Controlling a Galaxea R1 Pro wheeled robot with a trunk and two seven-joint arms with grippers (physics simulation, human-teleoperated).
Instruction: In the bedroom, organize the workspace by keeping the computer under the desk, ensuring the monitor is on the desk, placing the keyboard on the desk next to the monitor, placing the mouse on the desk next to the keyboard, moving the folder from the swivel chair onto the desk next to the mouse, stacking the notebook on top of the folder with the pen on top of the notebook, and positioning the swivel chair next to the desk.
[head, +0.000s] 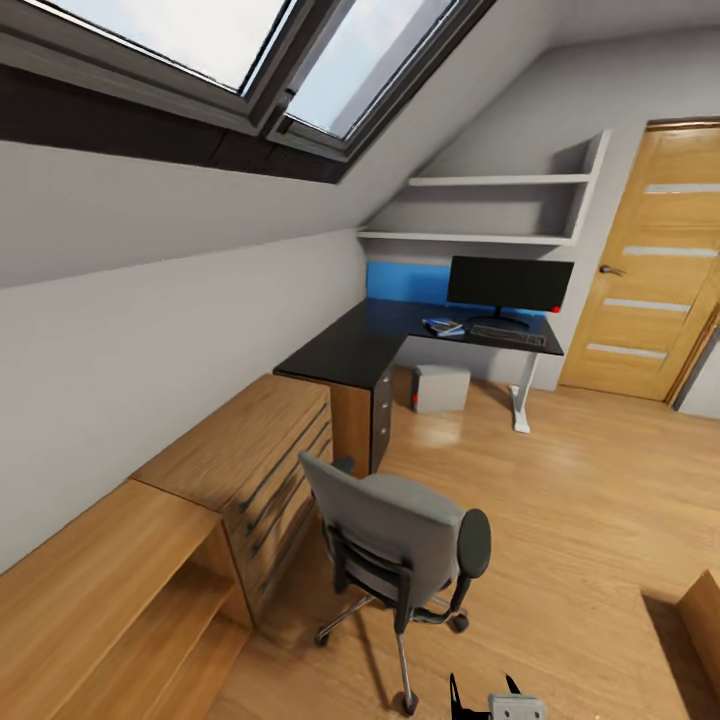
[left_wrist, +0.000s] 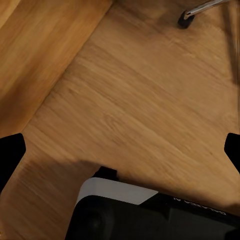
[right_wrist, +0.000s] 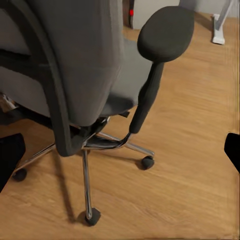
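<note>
The black-topped desk (head: 350, 350) stands in the far corner. On it are the monitor (head: 508, 283), the keyboard (head: 508, 335) in front of the monitor, and a blue flat item (head: 443, 326) left of the keyboard. I cannot make out the mouse, pen, folder or notebook at this distance. The grey computer (head: 441, 387) sits under the desk. The swivel chair (head: 400, 540) (right_wrist: 90, 65) stands on the floor with its back to me, away from the desk. My right gripper (head: 485, 690) (right_wrist: 120, 152) is open behind the chair. My left gripper (left_wrist: 120, 152) is open over bare floor.
A light-wood chest (head: 260, 460) and a low wooden shelf unit (head: 100, 600) line the left wall. A wooden door (head: 650, 270) is at the far right and a wooden edge (head: 705, 610) at the near right. A chair caster (left_wrist: 186, 20) lies ahead of my left gripper.
</note>
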